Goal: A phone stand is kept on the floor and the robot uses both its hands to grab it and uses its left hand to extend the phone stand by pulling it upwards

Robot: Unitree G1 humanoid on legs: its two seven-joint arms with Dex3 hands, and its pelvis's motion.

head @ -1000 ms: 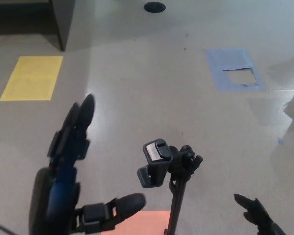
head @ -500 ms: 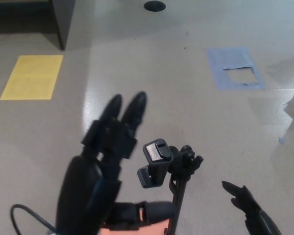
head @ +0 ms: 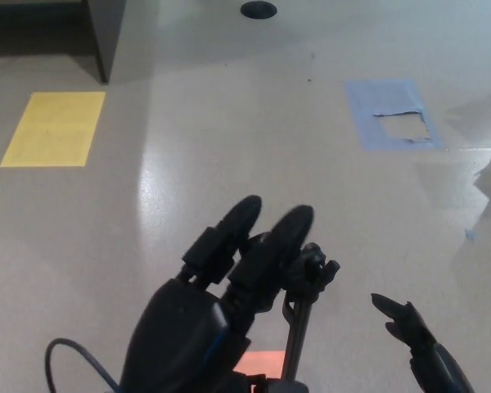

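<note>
The black phone stand (head: 296,340) rises from the floor at the bottom centre, with its pole and knuckle joint (head: 315,266) showing. My left hand (head: 221,307) reaches over from the left and covers the stand's clamp head. Its two fingers (head: 282,233) stretch forward past the top, and its thumb is partly visible. I see no closed grasp on the stand. My right hand (head: 413,340) hovers open at the lower right, its fingertips pointing toward the pole with a clear gap between them and it.
An orange patch (head: 263,362) marks the floor at the stand's base. A yellow rectangle (head: 56,128) lies far left and a torn blue tape square (head: 390,115) far right. A dark cabinet corner (head: 106,37) and a black round floor cap (head: 258,10) sit at the top.
My left hand swept from the left side rightward, and it now hides the clamp head that was visible before. My right hand crept slightly up and inward. The stand has not moved.
</note>
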